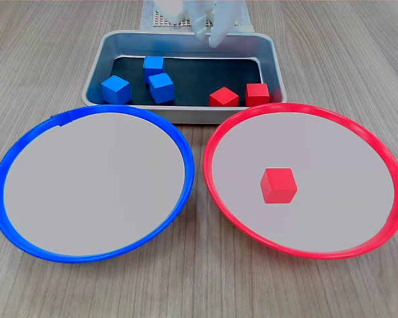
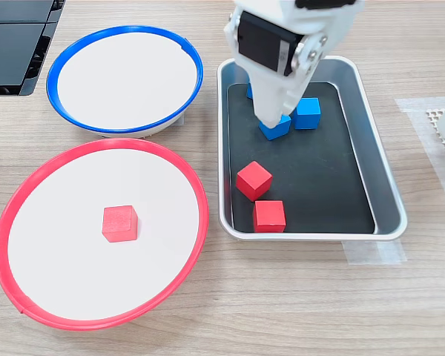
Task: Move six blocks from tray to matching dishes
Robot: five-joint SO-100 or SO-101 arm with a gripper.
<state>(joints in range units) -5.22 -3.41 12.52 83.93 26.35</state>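
The grey tray (image 1: 93, 73) (image 2: 389, 211) holds three blue blocks (image 1: 116, 88) (image 1: 153, 65) (image 1: 161, 87) on the first exterior view's left and two red blocks (image 1: 223, 97) (image 1: 257, 93) on its right. A third red block (image 1: 278, 185) (image 2: 119, 223) lies in the red-rimmed dish (image 1: 305, 248) (image 2: 96, 320). The blue-rimmed dish (image 1: 86, 255) (image 2: 124, 33) has nothing in it. My white gripper (image 1: 210, 36) (image 2: 271, 119) hangs above the tray's far side. In the second exterior view it covers part of the blue blocks (image 2: 307, 113) (image 2: 276, 130). Its fingertips show a small gap with nothing between them.
Both dishes sit side by side in front of the tray on a wooden table (image 1: 199, 291). A perforated white base (image 1: 160, 22) stands behind the tray. A dark flat device (image 2: 15, 44) lies at the second exterior view's top left, and clear tape (image 2: 374, 252) beside the tray.
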